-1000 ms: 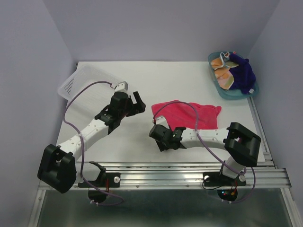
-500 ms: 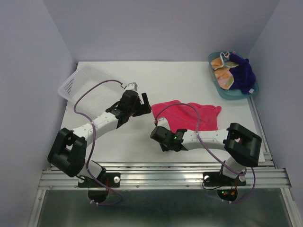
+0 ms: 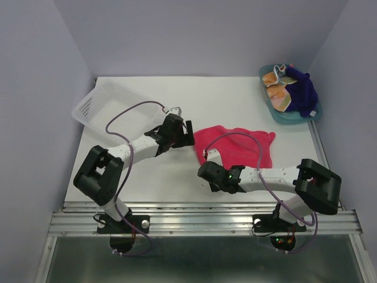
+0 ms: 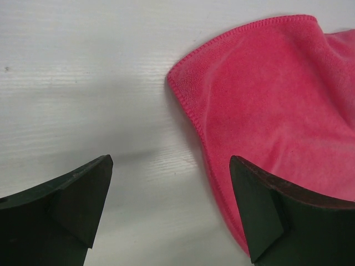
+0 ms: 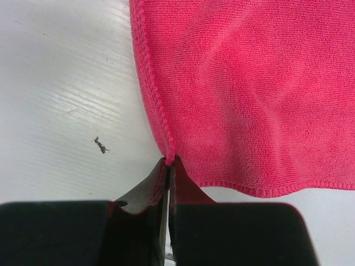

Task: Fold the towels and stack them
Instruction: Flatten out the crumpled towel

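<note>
The pink-red towel [image 3: 238, 144] lies spread mid-table, a little rumpled. My right gripper [image 3: 207, 163] is shut on that towel's near-left corner; in the right wrist view the hem is pinched between the closed fingertips of the right gripper [image 5: 169, 162], and the pink-red towel [image 5: 249, 94] spreads away beyond them. My left gripper [image 3: 187, 134] stands wide open at the towel's far-left corner. In the left wrist view the left gripper [image 4: 169, 166] straddles bare table and the hem of the pink-red towel [image 4: 266, 100], holding nothing. The orange dotted towel [image 3: 278, 93] and purple towel [image 3: 303, 91] lie bunched together.
The teal tray [image 3: 288, 119] holding the two bunched towels sits at the far right corner. A white perforated basket [image 3: 103, 106] lies at the far left, behind my left arm. The metal rail [image 3: 206, 219] runs along the near edge.
My right gripper closed on the pink-red towel's near-left corner and shifted slightly right. My left arm reached right to the towel's far-left corner, still open.
</note>
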You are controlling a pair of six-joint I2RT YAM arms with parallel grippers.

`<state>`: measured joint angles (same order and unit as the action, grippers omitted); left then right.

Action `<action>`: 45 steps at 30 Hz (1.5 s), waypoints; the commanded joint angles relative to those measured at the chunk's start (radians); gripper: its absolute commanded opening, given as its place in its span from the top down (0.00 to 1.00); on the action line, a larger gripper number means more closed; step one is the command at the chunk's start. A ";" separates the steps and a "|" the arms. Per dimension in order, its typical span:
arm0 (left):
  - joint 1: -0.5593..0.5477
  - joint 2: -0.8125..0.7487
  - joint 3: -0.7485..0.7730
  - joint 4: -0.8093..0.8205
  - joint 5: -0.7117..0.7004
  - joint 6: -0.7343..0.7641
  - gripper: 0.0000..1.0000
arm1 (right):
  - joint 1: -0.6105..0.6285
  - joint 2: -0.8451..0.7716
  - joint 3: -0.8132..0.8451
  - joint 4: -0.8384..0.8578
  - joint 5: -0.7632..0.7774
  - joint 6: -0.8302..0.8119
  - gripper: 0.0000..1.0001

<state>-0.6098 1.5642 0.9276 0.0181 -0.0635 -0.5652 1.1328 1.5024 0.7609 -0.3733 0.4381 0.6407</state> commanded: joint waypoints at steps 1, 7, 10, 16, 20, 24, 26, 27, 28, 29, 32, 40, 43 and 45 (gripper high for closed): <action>-0.024 0.043 0.056 0.009 0.004 0.005 0.01 | 0.001 -0.016 -0.044 0.008 0.002 0.037 0.99; -0.033 0.151 0.131 -0.010 -0.039 -0.013 0.02 | -0.001 -0.013 -0.049 0.016 0.007 0.034 0.99; -0.034 0.204 0.171 -0.014 -0.024 -0.022 0.05 | -0.001 -0.014 -0.049 0.031 -0.004 0.030 0.99; -0.034 0.272 0.237 -0.017 -0.070 -0.045 0.11 | -0.001 -0.021 -0.046 0.028 -0.007 0.027 0.99; -0.034 0.332 0.276 -0.017 -0.052 -0.059 0.24 | -0.001 -0.030 -0.043 0.022 -0.004 0.033 0.99; -0.034 0.356 0.293 -0.043 -0.045 -0.062 0.39 | -0.001 -0.042 -0.040 0.007 0.005 0.037 0.99; -0.034 0.355 0.289 -0.040 -0.042 -0.065 0.49 | -0.002 -0.044 -0.037 -0.003 0.017 0.042 0.99; -0.033 0.353 0.286 -0.041 -0.042 -0.068 0.55 | -0.001 -0.045 -0.037 -0.003 0.021 0.040 0.99; -0.034 0.352 0.283 -0.041 -0.045 -0.070 0.64 | -0.002 -0.047 -0.035 -0.003 0.022 0.042 0.99; -0.034 0.349 0.281 -0.040 -0.045 -0.070 0.89 | -0.001 -0.051 -0.034 -0.003 0.024 0.040 0.99; -0.034 0.343 0.280 -0.030 -0.032 -0.064 1.00 | -0.001 -0.071 -0.023 -0.018 0.042 0.036 0.99; -0.036 0.173 0.203 -0.024 -0.053 -0.048 1.00 | -0.001 -0.175 0.063 -0.090 0.177 0.008 0.99; -0.045 0.024 0.159 0.000 -0.067 -0.039 1.00 | -0.001 -0.247 0.141 -0.099 0.209 -0.055 0.99; -0.051 -0.091 0.151 -0.007 -0.042 -0.004 1.00 | -0.001 -0.292 0.179 -0.092 0.212 -0.123 0.99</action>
<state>-0.6464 1.7088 1.0805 -0.0292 -0.0990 -0.6250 1.1328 1.3045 0.8085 -0.4854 0.5652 0.6189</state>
